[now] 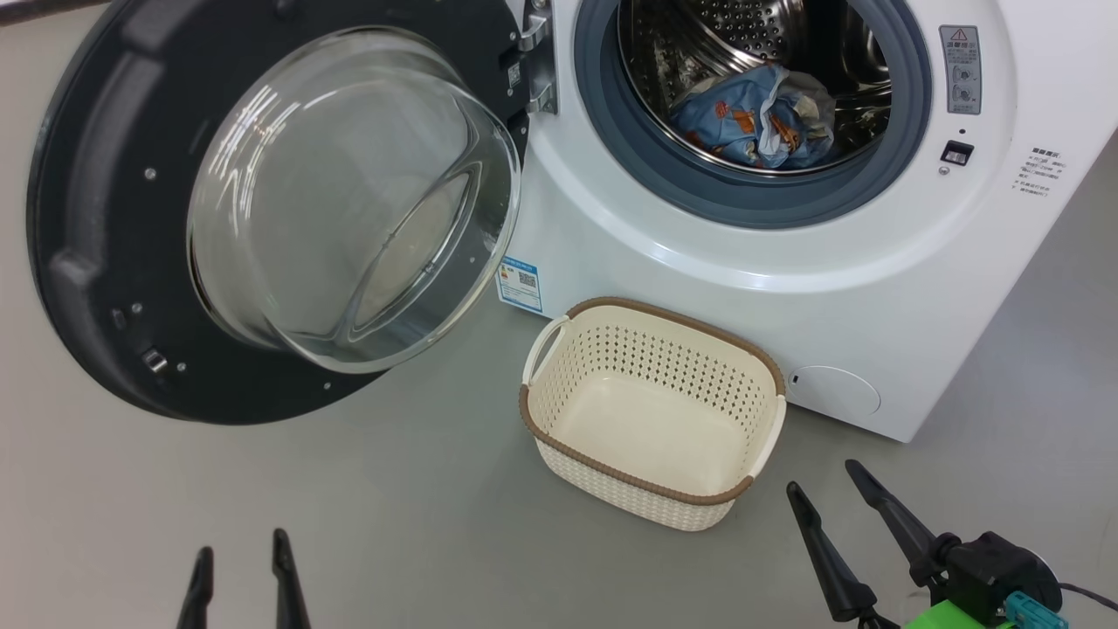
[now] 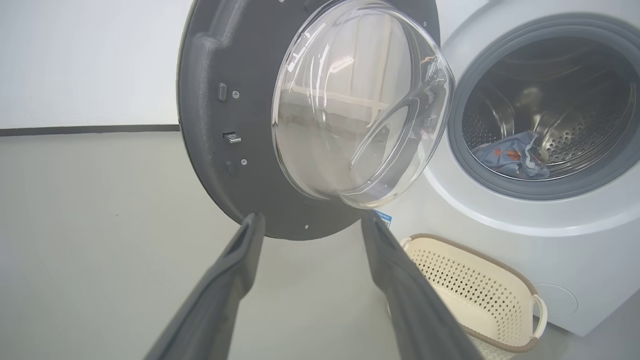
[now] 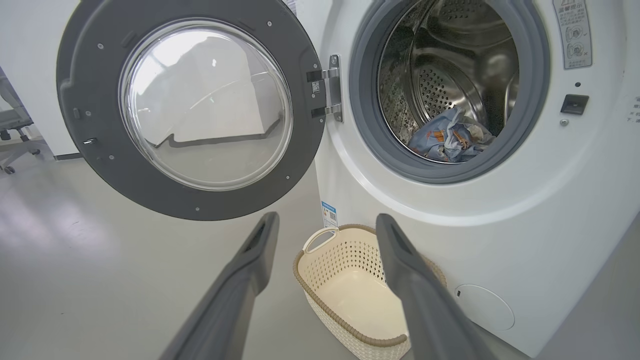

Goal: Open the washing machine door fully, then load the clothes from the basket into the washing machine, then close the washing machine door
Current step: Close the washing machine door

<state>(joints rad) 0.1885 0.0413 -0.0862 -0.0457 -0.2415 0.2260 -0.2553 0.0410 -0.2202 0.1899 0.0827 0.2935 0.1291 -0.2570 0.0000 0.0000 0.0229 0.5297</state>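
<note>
Hanging open, door (image 1: pixel 96 218), clothes (image 1: pixel 751 118) inside washing machine (image 1: pixel 699 253)

Washing machine door (image 3: pixel 80 125) swung wide, clothes (image 3: pixel 445 137) in drum, basket (image 3: pixel 320 295) bare.

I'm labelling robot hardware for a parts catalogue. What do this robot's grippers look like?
The left gripper and the right gripper each have two long, tapering, matte dark-grey jaws with narrow tips. Behind the right one sit a black mount, a bright green block, a small teal connector and a thin dark cable.
</note>
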